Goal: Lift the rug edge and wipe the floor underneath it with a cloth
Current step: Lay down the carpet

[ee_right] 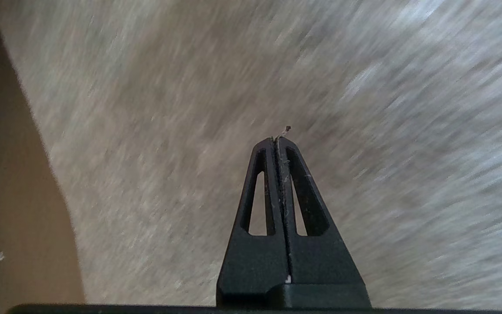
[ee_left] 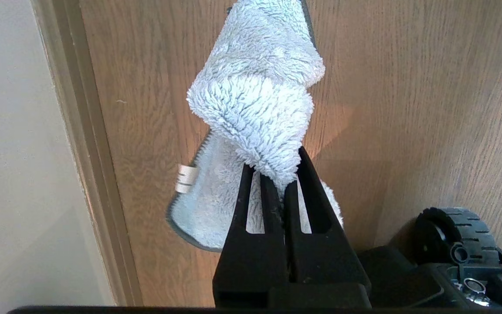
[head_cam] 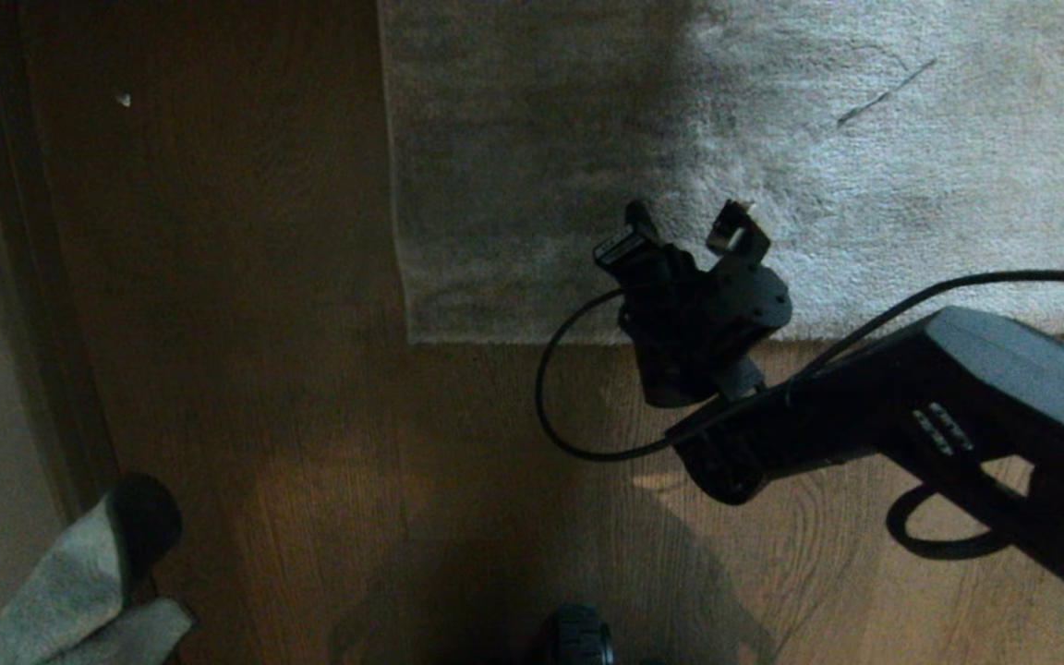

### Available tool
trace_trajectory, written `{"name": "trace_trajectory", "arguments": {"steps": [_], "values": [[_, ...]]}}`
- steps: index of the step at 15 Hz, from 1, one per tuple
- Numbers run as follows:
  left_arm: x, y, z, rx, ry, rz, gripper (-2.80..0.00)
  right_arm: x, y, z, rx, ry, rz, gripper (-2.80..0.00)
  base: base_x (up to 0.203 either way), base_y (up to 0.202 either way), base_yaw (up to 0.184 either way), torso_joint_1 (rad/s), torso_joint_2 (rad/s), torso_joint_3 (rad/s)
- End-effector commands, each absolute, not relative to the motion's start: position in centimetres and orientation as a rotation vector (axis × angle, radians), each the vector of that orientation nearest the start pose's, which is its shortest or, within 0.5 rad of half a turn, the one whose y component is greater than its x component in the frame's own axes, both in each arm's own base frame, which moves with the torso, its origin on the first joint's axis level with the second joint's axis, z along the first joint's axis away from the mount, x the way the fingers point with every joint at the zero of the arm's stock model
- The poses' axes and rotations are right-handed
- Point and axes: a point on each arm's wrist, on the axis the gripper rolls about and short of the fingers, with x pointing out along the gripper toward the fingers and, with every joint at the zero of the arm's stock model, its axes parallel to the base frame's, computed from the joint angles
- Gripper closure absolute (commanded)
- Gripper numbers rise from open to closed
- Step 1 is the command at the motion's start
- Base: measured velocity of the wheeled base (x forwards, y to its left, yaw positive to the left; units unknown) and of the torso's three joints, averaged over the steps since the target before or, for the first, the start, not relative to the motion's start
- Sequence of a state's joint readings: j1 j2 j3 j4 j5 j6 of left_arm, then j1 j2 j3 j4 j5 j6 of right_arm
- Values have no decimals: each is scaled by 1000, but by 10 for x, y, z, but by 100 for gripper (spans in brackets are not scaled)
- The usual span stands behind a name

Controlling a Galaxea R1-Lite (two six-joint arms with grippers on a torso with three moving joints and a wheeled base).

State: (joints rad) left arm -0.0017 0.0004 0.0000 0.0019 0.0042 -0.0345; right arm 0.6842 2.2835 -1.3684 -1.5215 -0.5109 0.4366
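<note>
The right gripper (ee_right: 276,138), jaws pressed together on nothing, hangs above the rug (head_cam: 772,139) just inside its near border, not far from the square corner (head_cam: 412,337). The rug edge (head_cam: 513,340) runs straight across the floor (head_cam: 264,416), lying flat, so the border lies just short of the fingertips, on the robot's side. The left arm is plainly the nearer one. Back at the robot's left, by the skirting board (ee_left: 81,131), the left gripper (ee_left: 283,183) is clamped on the cloth (ee_left: 255,100), which dangles in a twist above the planks. A small white tag (ee_left: 185,179) sewn to the cloth's hem shows no readable writing; no brand is legible anywhere.
</note>
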Motion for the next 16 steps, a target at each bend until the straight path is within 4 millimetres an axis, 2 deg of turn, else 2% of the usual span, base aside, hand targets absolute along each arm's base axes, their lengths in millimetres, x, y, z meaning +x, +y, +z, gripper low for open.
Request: {"name": "trace_trajectory", "arguments": {"steps": [1,4,7,12,16], "values": [[-23,0,75,-35,3,3,0,360,287,169,766,-445,286,0,0,0,0,0,0,0],[-23,0,75,-35,3,3,0,364,292,153,753,-421,282,0,0,0,0,0,0,0],[-23,0,75,-35,1,3,0,364,294,147,764,-409,286,0,0,0,0,0,0,0],[-23,0,75,-35,2,3,0,359,295,154,774,-415,293,0,0,0,0,0,0,0],[-23,0,75,-35,1,3,0,342,291,162,763,-385,307,0,0,0,0,0,0,0]]}}
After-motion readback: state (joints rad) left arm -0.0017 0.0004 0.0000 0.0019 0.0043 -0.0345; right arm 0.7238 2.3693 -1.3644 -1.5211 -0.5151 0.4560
